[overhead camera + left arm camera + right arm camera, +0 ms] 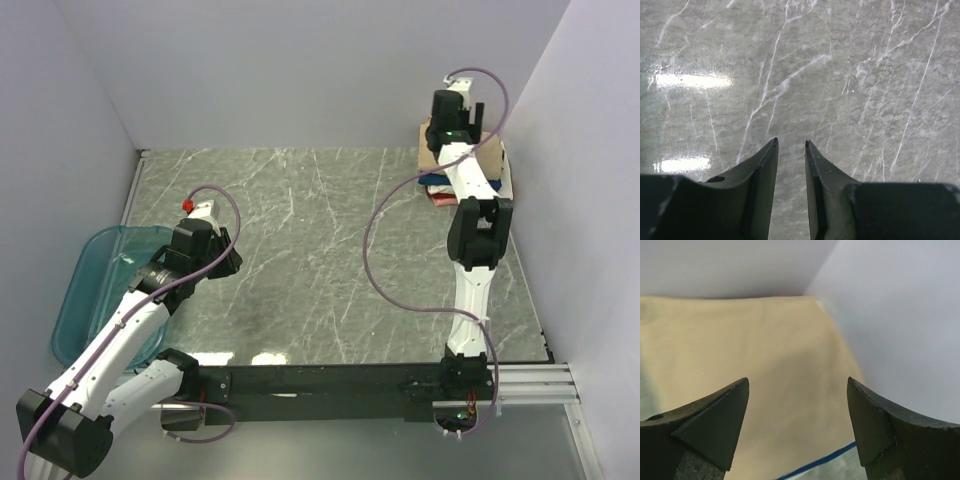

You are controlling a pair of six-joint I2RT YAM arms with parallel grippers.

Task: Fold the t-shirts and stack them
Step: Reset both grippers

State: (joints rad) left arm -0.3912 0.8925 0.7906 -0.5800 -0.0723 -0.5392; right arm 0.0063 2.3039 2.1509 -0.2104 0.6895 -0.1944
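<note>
The t-shirts [495, 165] seem stacked, upper right. The right gripper [797, 380] is held wide apart, the left gripper [790, 141] barely apart; lifting away is needed.

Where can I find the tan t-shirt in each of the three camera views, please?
Top external: the tan t-shirt lies at the far right corner, on top of the stack, partly under the right arm.
Left wrist: not in it; only the table shows.
Right wrist: the tan t-shirt fills the middle.
Shared landmark: the blue shirt edge beneath it.
</note>
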